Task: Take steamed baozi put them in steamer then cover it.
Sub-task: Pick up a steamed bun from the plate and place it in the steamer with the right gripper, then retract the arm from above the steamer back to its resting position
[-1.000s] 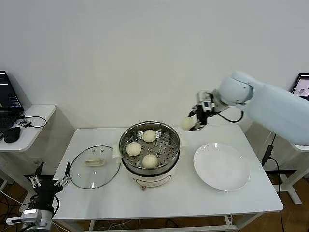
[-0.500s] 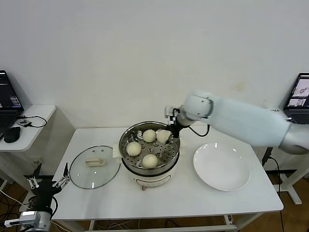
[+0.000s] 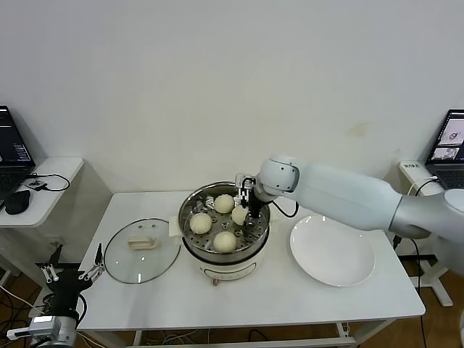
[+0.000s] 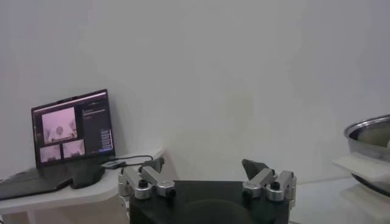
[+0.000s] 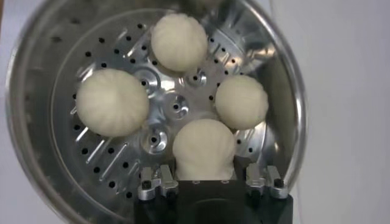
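1. The jaws of the right gripper [image 5: 207,182] sit close on either side of the fourth bun [image 5: 205,148], low over the steamer [image 3: 225,246]'s perforated tray. From the right wrist view we cannot tell whether they are pinching it or have begun to let go, so we call that grip uncertain.
2. That bun lies straight ahead of the jaws, at the right side of the steamer in the head view. The other three buns [image 3: 225,241] are inside the steamer around it, near but not touching it as far as we can see.
3. We judge the filling step all but done: all four buns are inside the steamer, and the white plate [image 3: 332,250] to the right of the steamer holds nothing.
4. The relation the next move turns on is this: the cover [image 3: 142,249] lies flat on the counter [image 3: 239,304] just left of the steamer, its cream handle running roughly left to right in the head view.
5. The left gripper [image 3: 71,274] is held above the counter's height, off its front-left corner, left of the steamer, with jaws spread wide and holding nothing.
6. It is on the cover's side and much nearer to it than the right gripper, which would have to cross the whole steamer to reach the handle.
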Robot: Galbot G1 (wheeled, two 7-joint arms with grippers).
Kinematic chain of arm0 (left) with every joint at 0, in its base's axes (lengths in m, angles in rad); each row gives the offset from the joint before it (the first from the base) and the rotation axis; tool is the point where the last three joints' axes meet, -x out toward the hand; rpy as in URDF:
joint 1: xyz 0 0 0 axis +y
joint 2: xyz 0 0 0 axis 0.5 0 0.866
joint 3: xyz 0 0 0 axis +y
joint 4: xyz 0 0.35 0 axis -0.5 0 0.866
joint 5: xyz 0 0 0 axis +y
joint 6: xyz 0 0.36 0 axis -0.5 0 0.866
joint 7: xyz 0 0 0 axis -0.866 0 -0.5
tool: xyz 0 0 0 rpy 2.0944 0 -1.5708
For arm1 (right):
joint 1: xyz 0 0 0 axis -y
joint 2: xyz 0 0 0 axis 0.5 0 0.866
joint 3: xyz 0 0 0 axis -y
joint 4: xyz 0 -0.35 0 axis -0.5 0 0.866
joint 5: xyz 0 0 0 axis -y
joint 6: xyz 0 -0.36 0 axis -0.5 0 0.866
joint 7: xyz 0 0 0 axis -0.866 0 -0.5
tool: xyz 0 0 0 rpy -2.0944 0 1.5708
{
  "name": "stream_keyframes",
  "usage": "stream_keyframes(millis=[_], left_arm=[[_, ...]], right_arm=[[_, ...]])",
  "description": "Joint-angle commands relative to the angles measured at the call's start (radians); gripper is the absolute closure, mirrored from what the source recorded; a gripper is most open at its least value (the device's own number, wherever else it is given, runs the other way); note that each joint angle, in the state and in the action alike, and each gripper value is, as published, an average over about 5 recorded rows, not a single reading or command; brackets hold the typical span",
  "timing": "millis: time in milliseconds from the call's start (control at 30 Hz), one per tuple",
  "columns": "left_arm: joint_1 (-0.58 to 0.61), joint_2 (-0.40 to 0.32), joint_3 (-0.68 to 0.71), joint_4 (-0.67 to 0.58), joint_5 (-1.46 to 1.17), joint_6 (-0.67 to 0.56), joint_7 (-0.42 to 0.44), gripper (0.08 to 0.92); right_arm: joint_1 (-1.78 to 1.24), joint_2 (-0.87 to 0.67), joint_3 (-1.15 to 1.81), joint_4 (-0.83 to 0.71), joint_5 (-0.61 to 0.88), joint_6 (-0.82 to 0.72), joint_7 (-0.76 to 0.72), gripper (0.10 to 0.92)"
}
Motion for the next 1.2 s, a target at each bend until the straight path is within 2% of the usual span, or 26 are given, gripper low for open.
stream_keyframes(millis=[33,233,400,467,533,633,733,967,1200], left_arm=[[0.003,0.003,-0.002,-0.003,0.0,0.001,0.0,0.177],[-0.002,0.001,0.002,-0.006,0.0,0.003,0.001,0.177],[-0.008,0.004,0.004,-0.001,-0.002,0.004,0.0,0.177],[-0.012,0.005,0.005,0.004,-0.003,0.004,-0.001,0.177],[-0.015,0.006,0.005,0.009,-0.003,0.006,-0.005,0.177],[-0.021,0.005,0.007,0.019,-0.004,0.009,-0.012,0.177],[-0.022,0.006,0.009,0.029,-0.002,0.011,-0.016,0.177],[-0.031,0.006,0.022,0.059,0.017,0.017,-0.021,0.177],[-0.048,-0.006,0.045,0.123,0.167,-0.005,-0.048,0.177]], right_arm=[[-0.021,0.006,0.027,0.002,-0.013,-0.02,0.023,0.386],[0.029,-0.082,0.062,0.092,0.018,-0.021,0.016,0.235],[0.029,-0.199,0.14,0.214,0.07,-0.019,0.06,0.204],[-0.007,-0.247,0.186,0.275,0.122,-0.014,0.164,0.203],[-0.079,-0.297,0.246,0.334,0.193,0.018,0.341,0.202],[-0.308,-0.377,0.395,0.404,0.251,0.169,0.599,0.202],[-0.6,-0.422,0.622,0.435,0.205,0.354,0.71,0.203],[-1.124,-0.357,1.09,0.453,0.019,0.659,0.75,0.202],[-1.538,-0.103,1.528,0.466,-0.136,0.885,0.655,0.203]])
